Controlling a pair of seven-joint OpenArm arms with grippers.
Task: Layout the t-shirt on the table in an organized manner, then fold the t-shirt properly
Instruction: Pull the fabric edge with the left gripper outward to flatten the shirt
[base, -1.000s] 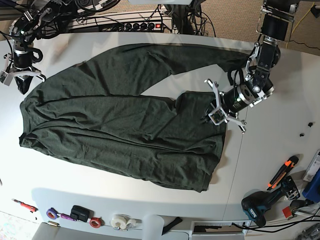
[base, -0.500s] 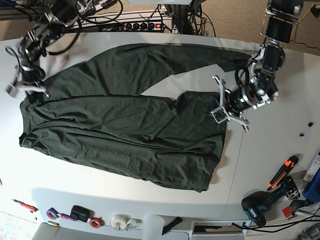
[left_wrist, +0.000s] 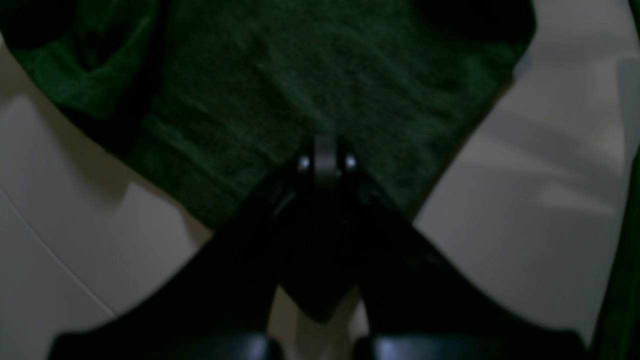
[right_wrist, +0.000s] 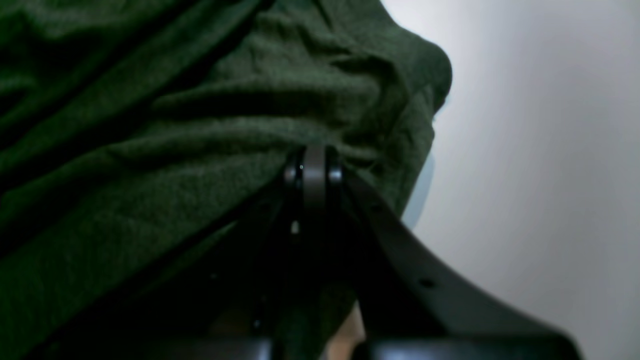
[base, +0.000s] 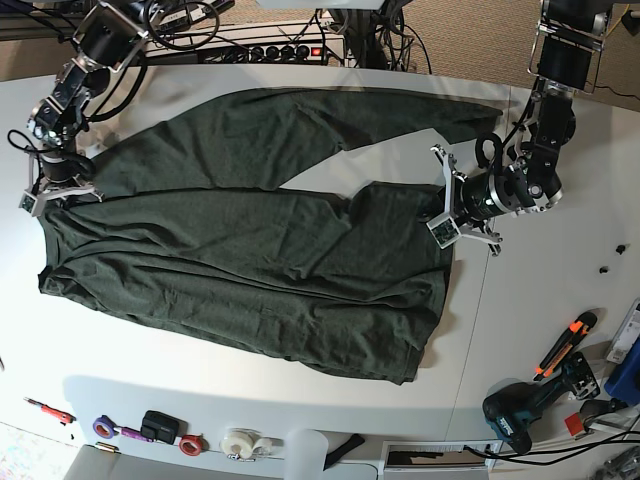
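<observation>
The dark green t-shirt (base: 250, 250) lies spread and wrinkled across the white table (base: 540, 300), one long part reaching to the back right. My left gripper (base: 438, 228) sits at the shirt's right edge, shut on the fabric. The left wrist view shows its closed tips (left_wrist: 326, 161) pinching a corner of t-shirt (left_wrist: 325, 75) above the table (left_wrist: 525, 200). At the shirt's far left corner my right gripper (base: 42, 197) is also shut, but with no cloth in it. In the right wrist view the gripper (right_wrist: 313, 172) is over a bunched fold of t-shirt (right_wrist: 200, 125) beside bare table (right_wrist: 525, 150).
A thin dark seam (base: 470, 340) crosses the table right of the shirt. An orange-and-black cutter (base: 565, 345) and a drill (base: 525, 410) lie at the front right. Tape rolls (base: 240, 442) line the front edge. A power strip (base: 270, 52) and cables run along the back.
My right gripper has come down the shirt's left side toward the front, shut and empty. My left gripper has shifted slightly right, drawing the right edge with it.
</observation>
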